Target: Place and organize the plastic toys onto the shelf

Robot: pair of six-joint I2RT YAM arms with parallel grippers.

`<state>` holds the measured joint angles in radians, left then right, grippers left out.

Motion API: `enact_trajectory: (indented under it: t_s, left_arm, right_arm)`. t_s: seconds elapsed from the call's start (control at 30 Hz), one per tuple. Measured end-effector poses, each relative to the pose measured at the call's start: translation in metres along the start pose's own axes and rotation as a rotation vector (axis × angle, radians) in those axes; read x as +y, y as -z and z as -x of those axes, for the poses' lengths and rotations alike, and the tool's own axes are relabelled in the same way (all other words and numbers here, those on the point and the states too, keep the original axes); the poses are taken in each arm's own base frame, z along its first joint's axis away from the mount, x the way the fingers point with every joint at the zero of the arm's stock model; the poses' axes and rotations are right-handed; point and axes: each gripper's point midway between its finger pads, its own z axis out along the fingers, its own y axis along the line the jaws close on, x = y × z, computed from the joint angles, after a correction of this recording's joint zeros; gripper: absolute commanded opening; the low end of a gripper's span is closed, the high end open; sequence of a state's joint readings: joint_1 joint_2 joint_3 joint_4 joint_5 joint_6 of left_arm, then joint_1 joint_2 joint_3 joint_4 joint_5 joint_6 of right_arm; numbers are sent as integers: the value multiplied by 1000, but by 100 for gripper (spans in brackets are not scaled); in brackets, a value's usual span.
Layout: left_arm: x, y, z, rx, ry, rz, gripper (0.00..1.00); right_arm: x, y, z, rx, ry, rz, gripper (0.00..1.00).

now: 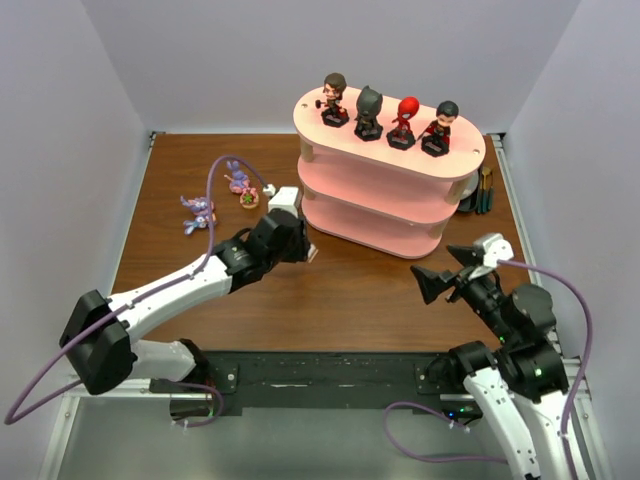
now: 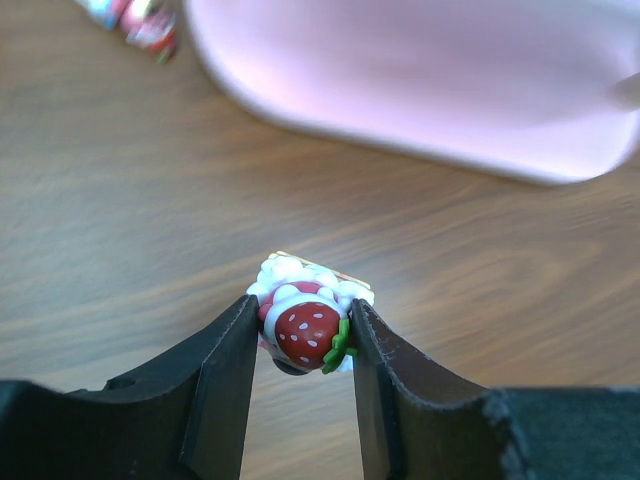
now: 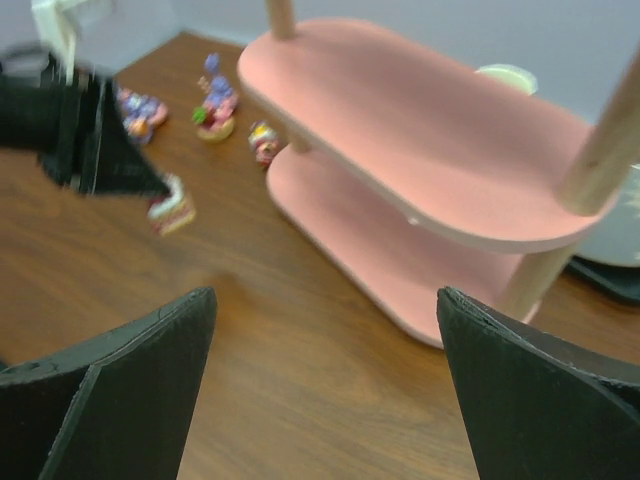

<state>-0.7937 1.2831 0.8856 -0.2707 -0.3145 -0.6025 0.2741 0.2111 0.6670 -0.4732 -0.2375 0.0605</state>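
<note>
Left pincer: the left gripper (image 2: 304, 303) is clamped on a tiny strawberry-topped cake toy (image 2: 300, 335) with white cream, 1 black finger on each side.
Held toy, place: over the brown wooden table (image 1: 200, 270), just in front of the left end of the 3-tier oval shelf (image 1: 372, 186) with pink lower boards. It is held clear of the wood.
Held toy, facing: in the left wrist view the red strawberry faces the camera, with its green leaf toward the right-hand finger. The cream end points away, toward the shelf.
Held toy, axis: the right wrist view shows it from the side, blurred, as a pale layered slice sitting tilted at the fingertips.
Right pincer: the right gripper (image 3: 325, 300) has its jaws wide apart with nothing between them, over bare wood near the shelf's right end.
Top view only: 4 big-headed figurines on black bases stand upright on the top board: brown-haired figurine (image 1: 334, 99), black-masked figurine (image 1: 369, 112), red-masked figurine (image 1: 404, 122) and black-haired figurine (image 1: 440, 128). The row follows the board's long axis from far left to near right, and all 4 face the arms.
Both wrist views: a tiny pink toy (image 3: 263, 140) lies on the table just beside the shelf's left post.
Loose toys: 2 purple-blue long-eared creatures (image 1: 198, 212) (image 1: 238, 178) and a small green-and-red toy (image 1: 249, 198) lie on the table left of the shelf.
Other: dark pens (image 1: 483, 190) lie behind the shelf's right end.
</note>
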Motion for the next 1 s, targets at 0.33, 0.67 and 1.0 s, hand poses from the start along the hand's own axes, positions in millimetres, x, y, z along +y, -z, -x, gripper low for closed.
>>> enact_trajectory:
  t_s: [0.33, 0.67, 1.0]
  left_arm:
    - [-72, 21, 20, 5, -39, -76, 0]
    - [-125, 35, 37, -6, -59, -158, 0]
    - [-144, 41, 34, 4, -73, -190, 0]
  right_arm:
    - [23, -32, -38, 148, -132, 162, 92]
    - [39, -49, -45, 106, -162, 280, 91]
    - [70, -74, -53, 129, -89, 414, 89]
